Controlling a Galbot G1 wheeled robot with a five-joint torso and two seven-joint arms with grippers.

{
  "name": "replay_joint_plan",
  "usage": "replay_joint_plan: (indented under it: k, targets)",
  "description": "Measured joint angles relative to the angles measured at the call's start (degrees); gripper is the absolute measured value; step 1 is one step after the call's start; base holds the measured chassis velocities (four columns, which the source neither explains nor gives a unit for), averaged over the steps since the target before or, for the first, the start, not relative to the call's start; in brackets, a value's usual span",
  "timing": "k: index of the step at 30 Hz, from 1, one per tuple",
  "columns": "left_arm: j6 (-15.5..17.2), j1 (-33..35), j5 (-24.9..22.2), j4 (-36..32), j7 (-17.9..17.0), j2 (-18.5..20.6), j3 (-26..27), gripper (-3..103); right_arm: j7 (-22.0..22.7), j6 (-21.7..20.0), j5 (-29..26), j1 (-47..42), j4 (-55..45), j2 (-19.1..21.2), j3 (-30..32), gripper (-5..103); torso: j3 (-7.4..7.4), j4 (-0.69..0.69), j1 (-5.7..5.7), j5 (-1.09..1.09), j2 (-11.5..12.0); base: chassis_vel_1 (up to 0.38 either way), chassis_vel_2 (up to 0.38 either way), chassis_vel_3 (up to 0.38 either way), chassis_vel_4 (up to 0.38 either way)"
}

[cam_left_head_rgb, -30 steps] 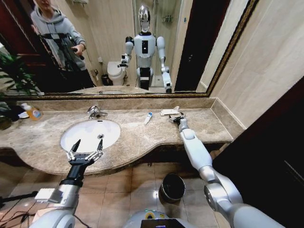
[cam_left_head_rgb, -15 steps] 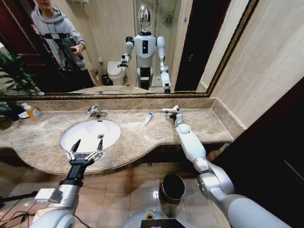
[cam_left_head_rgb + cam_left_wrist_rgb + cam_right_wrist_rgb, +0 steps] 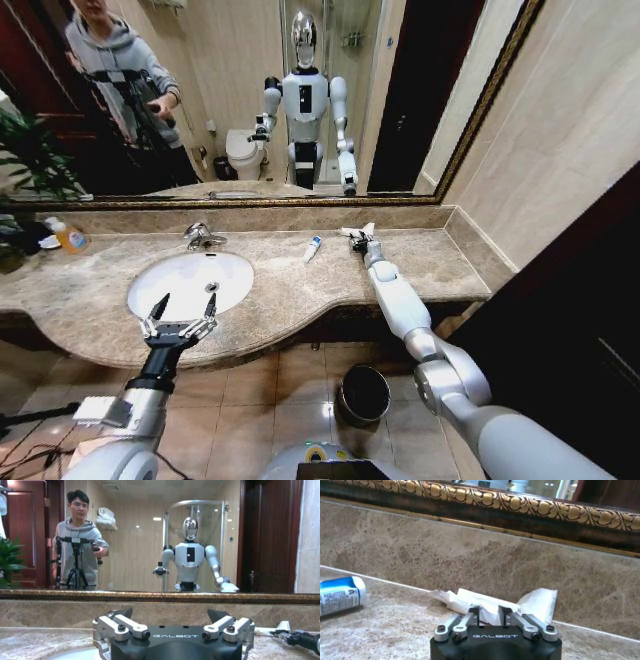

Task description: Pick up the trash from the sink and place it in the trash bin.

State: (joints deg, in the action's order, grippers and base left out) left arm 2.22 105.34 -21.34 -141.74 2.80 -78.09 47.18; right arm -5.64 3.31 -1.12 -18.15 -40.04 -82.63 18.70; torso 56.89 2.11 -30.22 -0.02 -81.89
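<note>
My right gripper's (image 3: 488, 615) fingers sit narrowed, nearly together, around the near edge of the flat white crumpled wrapper (image 3: 485, 602) at the back of the beige-brown marble table (image 3: 420, 262), against the backsplash under the mirror; I judge it a pinch on the wrapper, though contact is partly hidden. The wrapper's long axis runs along the wall, directly ahead of the fingertips. A white tube with a blue end (image 3: 312, 248) lies just beside, toward the white oval sink (image 3: 190, 283). My left gripper (image 3: 181, 312) hovers spread wide over the basin's front rim, well apart. The head view shows the dark round metal trash bin (image 3: 363, 394) on the floor below; the right wrist view shows the wrapper's folds.
</note>
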Motion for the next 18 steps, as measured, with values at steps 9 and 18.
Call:
replay_joint_plan:
  k: [9, 18]
  targets:
    - [0.0, 0.0, 0.0, 0.0, 0.0, 0.0, 0.0, 100, -0.4, 0.0, -1.2, -1.9, -3.7, 1.3, -2.0, 22, 0.01, -0.01, 0.0, 0.01, 0.0, 0.0, 0.0, 0.0, 0.0]
    - [0.0, 0.0, 0.0, 0.0, 0.0, 0.0, 0.0, 100, -0.7, 1.8, 0.9, -2.8, -5.6, 1.5, -3.5, 50, 0.01, 0.0, 0.0, 0.02, 0.0, 0.0, 0.0, 0.0, 0.0]
